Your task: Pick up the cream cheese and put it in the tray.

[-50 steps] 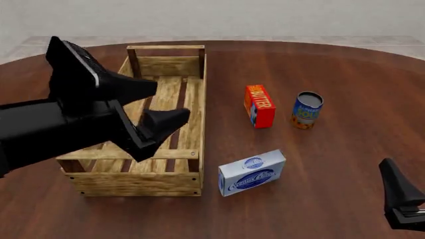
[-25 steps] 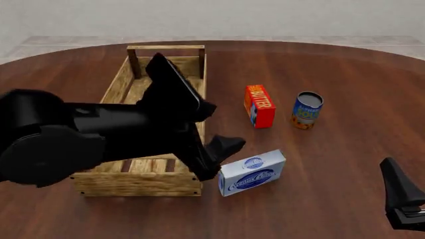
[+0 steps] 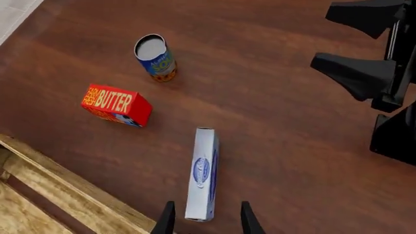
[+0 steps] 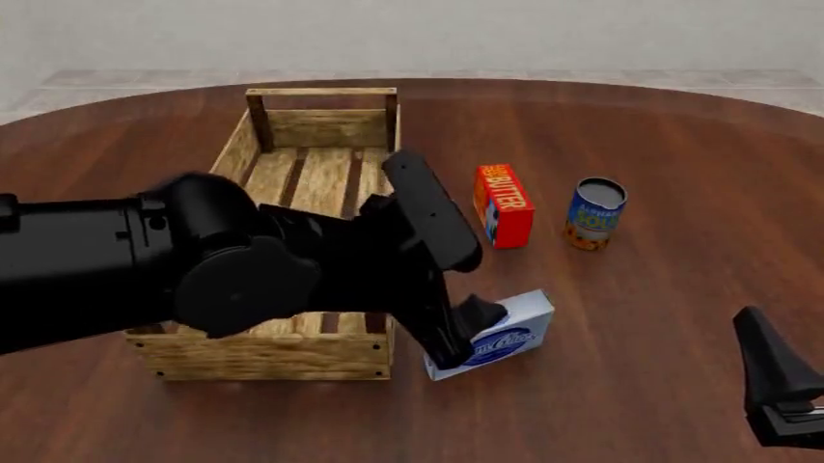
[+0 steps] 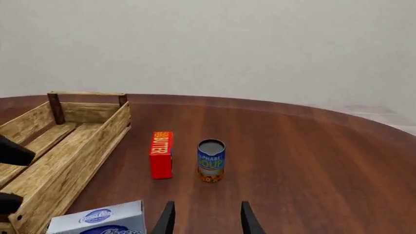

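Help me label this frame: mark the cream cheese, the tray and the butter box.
cream cheese (image 3: 200,175): left wrist view, on its narrow upward face near the oval logo.
tray (image 4: 264,355): front view, on its near end wall.
butter box (image 4: 507,203): front view, on its red top face with the lettering.

Pale blue-white cream cheese (image 4: 505,335), red butter box (image 4: 503,204), blue can (image 4: 595,213)

Butter box (image 4: 504,204) beside blue can (image 4: 595,213) — both upright.

tray (image 4: 264,359): rough wood | table (image 4: 670,318): glossy wood | cream cheese (image 4: 512,333): matt card
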